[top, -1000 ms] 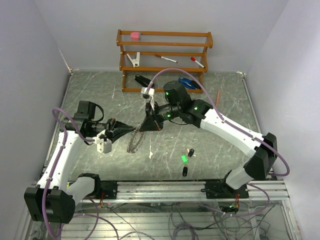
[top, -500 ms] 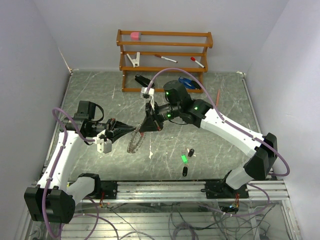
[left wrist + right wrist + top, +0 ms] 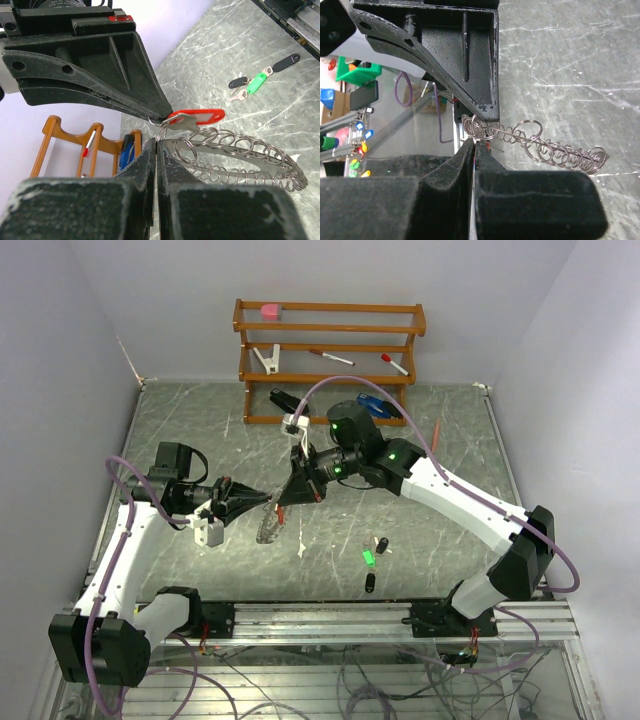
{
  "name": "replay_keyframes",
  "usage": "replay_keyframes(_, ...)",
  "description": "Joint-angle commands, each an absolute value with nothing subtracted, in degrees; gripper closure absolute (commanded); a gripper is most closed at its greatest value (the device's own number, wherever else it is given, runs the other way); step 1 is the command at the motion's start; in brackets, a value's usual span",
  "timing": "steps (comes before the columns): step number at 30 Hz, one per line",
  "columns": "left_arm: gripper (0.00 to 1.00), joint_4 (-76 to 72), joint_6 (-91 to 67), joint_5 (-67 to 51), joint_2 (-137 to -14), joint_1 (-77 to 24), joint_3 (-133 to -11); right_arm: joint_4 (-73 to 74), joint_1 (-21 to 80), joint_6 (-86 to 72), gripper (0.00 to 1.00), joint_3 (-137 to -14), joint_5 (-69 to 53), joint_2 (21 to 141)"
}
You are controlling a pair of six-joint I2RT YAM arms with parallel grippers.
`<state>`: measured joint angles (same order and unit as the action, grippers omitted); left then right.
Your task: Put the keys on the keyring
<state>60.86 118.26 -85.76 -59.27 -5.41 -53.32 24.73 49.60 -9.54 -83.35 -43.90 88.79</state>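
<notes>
My left claw (image 3: 157, 146) was clenched on the keyring (image 3: 240, 152) over the table (image 3: 450, 440). My right claw (image 3: 472, 145) pinched the red key (image 3: 197, 118) tip-to-tip against it. Threading step, I judged: next, work its loop onto a coil. The green key (image 3: 257, 82) and black keys (image 3: 287, 61) lay waiting.

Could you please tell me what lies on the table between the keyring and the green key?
Only a small white scrap lies there, on otherwise bare table; the top external view shows it between the keyring and the green key.

Left hand (image 3: 264, 498), right hand (image 3: 285, 497) tip-to-tip at keyring (image 3: 268, 527)
</notes>
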Motion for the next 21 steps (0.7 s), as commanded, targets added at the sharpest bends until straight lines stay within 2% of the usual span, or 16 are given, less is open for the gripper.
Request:
replay_keyframes(1,0.93,58.9,155.5,-90.9,-59.2,-5.8,-52.8,23.3,49.9,-14.0,1.0,-84.7,-44.4,87.6)
replay_keyframes(9,0.93,58.3,155.5,-90.9,-59.5,-5.8,-52.1,21.8,50.0,-21.7,1.0,-85.8,-43.3,88.6)
replay_keyframes(21,0.93,58.4,155.4,-90.9,-61.2,-5.8,-52.7,27.5,50.1,-25.5,1.0,-91.2,-40.1,92.5)
